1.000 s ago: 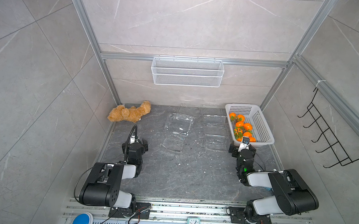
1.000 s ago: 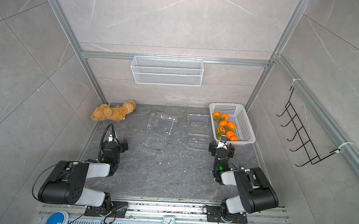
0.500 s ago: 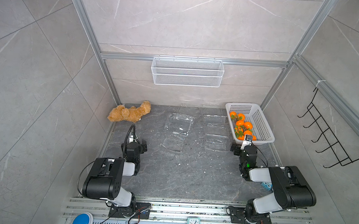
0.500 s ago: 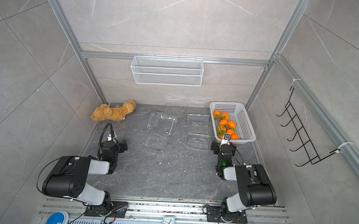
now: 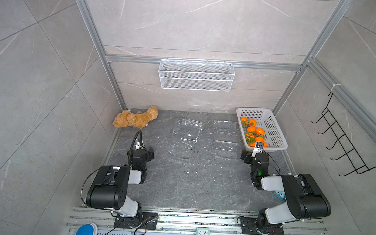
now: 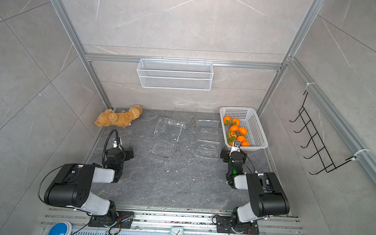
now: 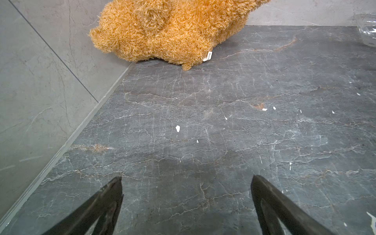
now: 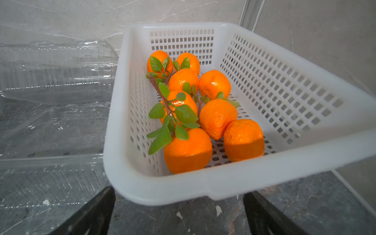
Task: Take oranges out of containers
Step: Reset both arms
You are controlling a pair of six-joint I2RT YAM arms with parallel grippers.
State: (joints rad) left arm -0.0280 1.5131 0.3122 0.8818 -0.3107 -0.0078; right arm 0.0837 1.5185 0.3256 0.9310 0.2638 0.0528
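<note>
Right wrist view: eight oranges [image 8: 203,114] lie in the white basket [image 8: 264,179]. The clear containers [image 8: 50,71] beside it appear empty. Right gripper [image 8: 179,203] is spread and empty, just short of the basket rim. Left gripper [image 7: 186,179] is spread over bare worktop [image 7: 223,122]. Judgement: no removal is under way. Any retreat should run straight back without nudging the basket.

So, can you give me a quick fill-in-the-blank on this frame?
The white basket holds ____ oranges.
The clear containers are all ____.
The left gripper and right gripper both stand ____.
The teddy bear lies nearest the ____ gripper.
Missing words: eight; empty; open; left.
</note>
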